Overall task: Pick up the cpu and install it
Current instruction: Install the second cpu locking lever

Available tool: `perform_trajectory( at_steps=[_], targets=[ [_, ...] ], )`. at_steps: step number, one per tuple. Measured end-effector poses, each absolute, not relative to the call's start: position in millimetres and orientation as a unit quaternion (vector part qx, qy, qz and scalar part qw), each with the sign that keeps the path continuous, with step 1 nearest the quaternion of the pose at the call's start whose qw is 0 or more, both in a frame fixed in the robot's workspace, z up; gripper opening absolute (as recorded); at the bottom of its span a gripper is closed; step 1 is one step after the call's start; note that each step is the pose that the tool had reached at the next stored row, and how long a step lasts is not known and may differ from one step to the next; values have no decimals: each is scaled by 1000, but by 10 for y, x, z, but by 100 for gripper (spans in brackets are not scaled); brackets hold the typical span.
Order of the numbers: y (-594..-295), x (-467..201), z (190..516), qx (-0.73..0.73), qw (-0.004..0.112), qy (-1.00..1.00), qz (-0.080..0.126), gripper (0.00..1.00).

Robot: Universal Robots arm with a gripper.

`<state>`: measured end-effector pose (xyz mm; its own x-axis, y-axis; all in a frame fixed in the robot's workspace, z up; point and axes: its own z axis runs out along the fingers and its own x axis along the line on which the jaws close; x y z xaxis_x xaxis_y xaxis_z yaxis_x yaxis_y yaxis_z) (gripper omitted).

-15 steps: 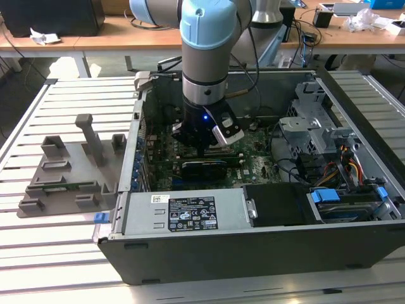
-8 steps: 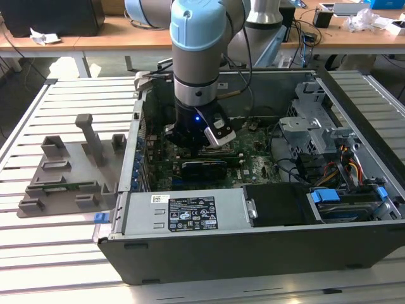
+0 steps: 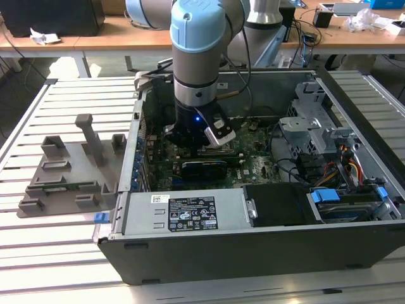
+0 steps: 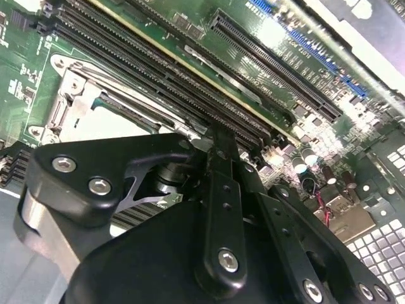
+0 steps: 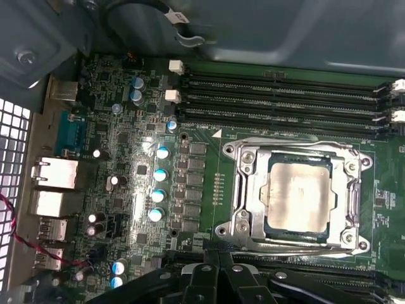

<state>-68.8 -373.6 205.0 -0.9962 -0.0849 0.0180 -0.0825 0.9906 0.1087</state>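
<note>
The cpu (image 5: 297, 193) lies flat inside the metal socket frame (image 5: 243, 190) on the green motherboard, silvery top up. In the second wrist view, the cpu (image 4: 104, 123) shows as a pale patch within the socket frame (image 4: 66, 95). My gripper (image 5: 219, 258) hangs low over the board just beside the socket, at the row of memory slots, with its fingers (image 4: 223, 164) pressed together and nothing visible between them. In the exterior view, the gripper (image 3: 200, 144) reaches down into the open computer case (image 3: 253, 253).
Black memory slots (image 5: 278, 95) run along the far side of the socket, and more run along the gripper's side. A power supply (image 3: 183, 212) and a drive cage (image 3: 310, 120) with cables crowd the case. A grey fixture (image 3: 63, 171) sits on the slatted table at the exterior view's left.
</note>
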Motion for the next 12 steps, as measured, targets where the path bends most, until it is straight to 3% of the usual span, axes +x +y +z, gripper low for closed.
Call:
perform_trajectory(
  at_steps=[12],
  targets=[
    [-3696, -688, 2028, 55, 11, -996, -71, 11]
  ],
)
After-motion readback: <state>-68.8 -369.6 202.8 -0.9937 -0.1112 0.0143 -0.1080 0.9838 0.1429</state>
